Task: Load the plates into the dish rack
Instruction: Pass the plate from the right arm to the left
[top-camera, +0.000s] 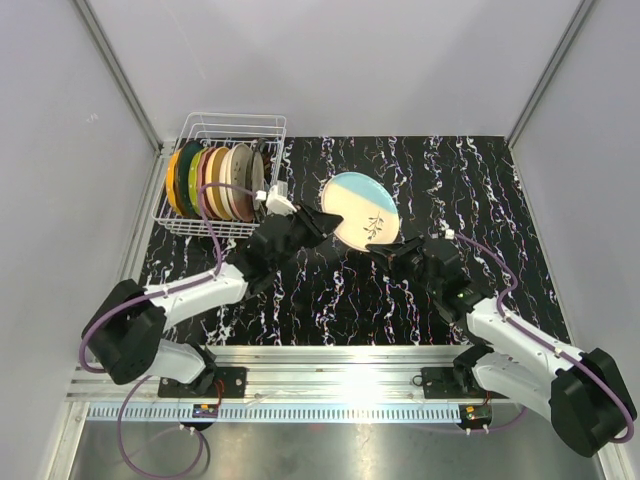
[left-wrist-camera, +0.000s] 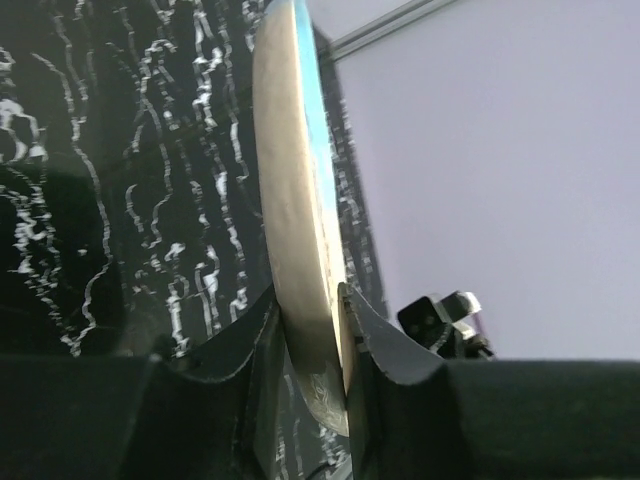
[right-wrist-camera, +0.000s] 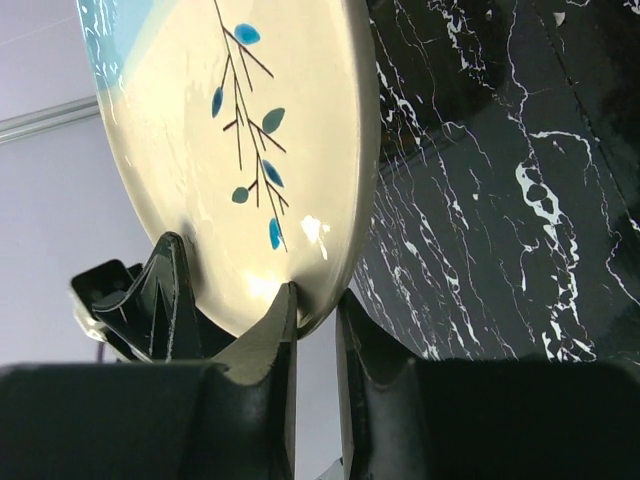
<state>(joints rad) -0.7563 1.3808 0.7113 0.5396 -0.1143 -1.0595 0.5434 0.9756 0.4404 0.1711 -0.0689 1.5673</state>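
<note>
Two pincers clench one round cream-and-blue ceramic plate (top-camera: 362, 208) by its rim: left gripper (left-wrist-camera: 312, 310) at nine o'clock, right gripper (right-wrist-camera: 318, 300) at five. The white wire dish rack (top-camera: 232, 128) stands at the plate's ten o'clock. Opposed pulls could wrench the plate loose.

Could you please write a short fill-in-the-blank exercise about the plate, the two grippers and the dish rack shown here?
1. The cream and blue plate bears a painted twig with blue ____.
2. The left gripper and the right gripper are each clamped on this plate's ____.
3. The other plates stand on ____ in the dish rack.

Missing words: leaves; rim; edge.
</note>
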